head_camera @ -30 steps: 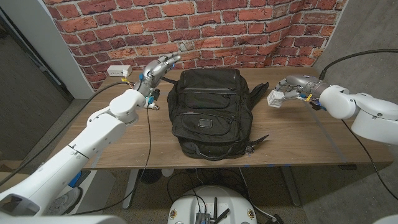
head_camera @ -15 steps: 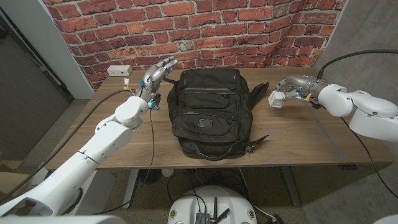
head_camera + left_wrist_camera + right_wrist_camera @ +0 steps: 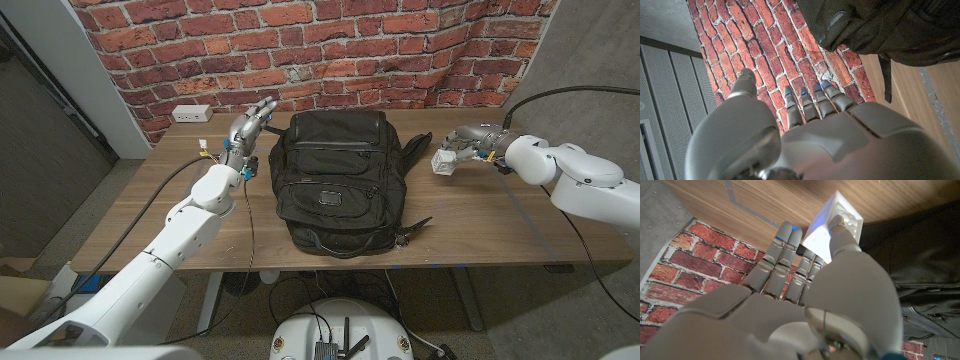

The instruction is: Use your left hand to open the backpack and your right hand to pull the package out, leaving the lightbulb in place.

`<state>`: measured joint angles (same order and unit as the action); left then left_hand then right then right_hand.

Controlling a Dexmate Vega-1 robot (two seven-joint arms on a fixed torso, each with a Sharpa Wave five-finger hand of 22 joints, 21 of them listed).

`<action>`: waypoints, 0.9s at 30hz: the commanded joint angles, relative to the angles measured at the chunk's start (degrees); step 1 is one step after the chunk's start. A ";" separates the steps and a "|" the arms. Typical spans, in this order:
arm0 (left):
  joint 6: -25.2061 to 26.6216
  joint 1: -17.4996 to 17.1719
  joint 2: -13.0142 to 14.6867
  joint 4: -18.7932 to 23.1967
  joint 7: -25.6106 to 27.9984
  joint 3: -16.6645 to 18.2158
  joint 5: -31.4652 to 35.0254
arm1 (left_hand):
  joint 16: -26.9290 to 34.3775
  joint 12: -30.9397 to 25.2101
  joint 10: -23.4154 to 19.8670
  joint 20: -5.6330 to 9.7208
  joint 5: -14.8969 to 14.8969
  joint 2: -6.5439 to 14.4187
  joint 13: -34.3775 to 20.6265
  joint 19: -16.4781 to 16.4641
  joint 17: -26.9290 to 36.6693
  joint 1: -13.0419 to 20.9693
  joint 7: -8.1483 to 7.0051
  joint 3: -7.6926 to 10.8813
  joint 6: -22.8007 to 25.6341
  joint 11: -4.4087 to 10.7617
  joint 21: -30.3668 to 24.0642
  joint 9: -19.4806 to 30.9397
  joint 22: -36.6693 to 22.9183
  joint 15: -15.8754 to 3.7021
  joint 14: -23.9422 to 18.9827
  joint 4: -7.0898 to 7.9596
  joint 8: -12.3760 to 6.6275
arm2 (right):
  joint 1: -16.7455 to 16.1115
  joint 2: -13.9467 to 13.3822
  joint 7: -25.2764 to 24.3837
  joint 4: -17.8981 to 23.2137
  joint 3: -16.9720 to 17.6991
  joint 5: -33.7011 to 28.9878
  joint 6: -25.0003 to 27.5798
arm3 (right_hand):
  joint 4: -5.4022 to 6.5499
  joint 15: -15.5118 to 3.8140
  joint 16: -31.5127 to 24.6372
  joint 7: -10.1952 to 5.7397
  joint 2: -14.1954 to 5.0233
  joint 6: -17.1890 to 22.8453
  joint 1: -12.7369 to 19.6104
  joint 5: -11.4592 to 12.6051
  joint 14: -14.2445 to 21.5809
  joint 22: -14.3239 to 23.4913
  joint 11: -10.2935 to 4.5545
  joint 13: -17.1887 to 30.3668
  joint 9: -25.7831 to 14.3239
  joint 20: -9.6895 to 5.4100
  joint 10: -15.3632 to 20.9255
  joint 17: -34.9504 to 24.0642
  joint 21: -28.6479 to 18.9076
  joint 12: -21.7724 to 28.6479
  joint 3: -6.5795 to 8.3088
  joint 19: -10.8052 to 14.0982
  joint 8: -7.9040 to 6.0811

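Set small white box-shaped package [image 3: 444, 160], pinched by right hand [image 3: 463, 141], down on wooden tabletop [image 3: 480, 215] at 3 o'clock of black fabric backpack [image 3: 335, 180]. Keep left hand [image 3: 248, 122], released with fingers spread, off backpack at 10 o'clock. Lightbulb location: cannot tell.

A black backpack [image 3: 340, 180] lies on a brown wood-grain table [image 3: 480, 225]. Behind it stands a wall [image 3: 300, 50] of red bricks with pale grey mortar. Both robot arms are glossy white, ending in silver-grey hands: the left hand [image 3: 250, 120] and the right hand [image 3: 468, 140], which holds a small white package [image 3: 444, 160]. A white power strip [image 3: 191, 114] sits at the wall.
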<state>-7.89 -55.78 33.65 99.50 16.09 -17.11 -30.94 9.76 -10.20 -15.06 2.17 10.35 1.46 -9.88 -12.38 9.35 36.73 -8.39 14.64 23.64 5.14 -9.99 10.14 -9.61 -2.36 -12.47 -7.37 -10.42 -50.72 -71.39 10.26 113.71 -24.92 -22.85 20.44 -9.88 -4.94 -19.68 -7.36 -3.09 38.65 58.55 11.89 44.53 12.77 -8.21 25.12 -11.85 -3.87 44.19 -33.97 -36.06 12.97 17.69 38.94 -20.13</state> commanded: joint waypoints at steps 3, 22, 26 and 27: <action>-4.17 0.05 -2.66 -4.85 -1.20 0.60 -1.93 | 0.23 -0.65 -0.30 4.86 0.00 0.75 -0.13 -0.44 0.08 0.30 0.24 0.63 0.48 0.04 -0.62 -0.03 -0.01 -1.72 -0.14 -0.12 -0.17 | 3.86 2.98 3.70 -3.17 -3.34 -3.57 -0.43 | 0.99 -7.66 0.28 -0.20 -1.85 0.39 -1.70 0.07 -0.74 -0.08 -2.40 1.75 -0.12 -6.61 2.48 0.05 -0.50 -0.22 0.80 -0.72 -0.08; -3.87 0.48 -3.06 -6.60 -1.21 0.54 -3.00 | 0.27 -0.68 -0.33 4.83 -0.06 1.06 -0.14 -0.51 0.06 0.19 0.18 0.75 0.34 0.11 -0.67 -0.03 -0.01 -1.60 -0.26 -0.38 -0.04 | 5.71 5.31 3.98 -7.19 -5.71 -5.89 -2.91 | 0.89 -7.71 1.01 -0.34 -1.70 -0.22 -1.83 -0.03 -2.01 -0.41 -2.37 1.46 -0.13 -6.58 2.00 0.18 -0.65 -0.73 0.77 -1.31 0.27; -3.35 0.33 -2.77 -6.27 -1.04 0.70 -3.25 | 0.27 -0.70 -0.38 4.84 -0.07 1.09 -0.14 -0.53 0.05 0.15 0.23 0.75 0.33 0.13 -0.68 -0.03 -0.01 -1.58 -0.27 -0.43 -0.03 | 6.13 5.70 4.18 -7.90 -6.20 -6.51 -3.31 | 0.88 -7.74 1.04 -0.33 -1.76 -0.32 -1.81 -0.04 -2.11 -0.46 -2.42 1.42 -0.13 -6.62 2.03 0.16 -0.69 -0.75 0.79 -1.36 0.33; -3.11 0.24 -2.65 -6.09 -1.01 0.76 -3.39 | 0.27 -0.70 -0.37 4.81 -0.07 1.10 -0.14 -0.53 0.05 0.14 0.24 0.75 0.32 0.14 -0.68 -0.03 -0.01 -1.59 -0.27 -0.44 -0.02 | 6.26 5.78 4.33 -8.06 -6.35 -6.68 -3.46 | 0.88 -7.74 1.04 -0.34 -1.77 -0.33 -1.81 -0.04 -2.12 -0.47 -2.42 1.42 -0.13 -6.61 2.05 0.15 -0.71 -0.75 0.79 -1.35 0.34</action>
<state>-11.67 -55.44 30.76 93.53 15.01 -16.62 -33.56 9.74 -10.65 -15.05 2.17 10.36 1.98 -9.88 -12.39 9.35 36.67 -8.39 14.95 23.64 5.13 -10.44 10.14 -9.61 -2.36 -12.48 -7.68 -10.42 -45.85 -66.89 13.89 107.93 -29.73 -27.85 18.27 -9.88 -4.38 -18.63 -7.54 -2.76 38.43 58.13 11.72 42.51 12.24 -8.33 25.93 -11.87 -3.49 44.10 -33.71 -36.50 12.19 17.69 37.74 -19.55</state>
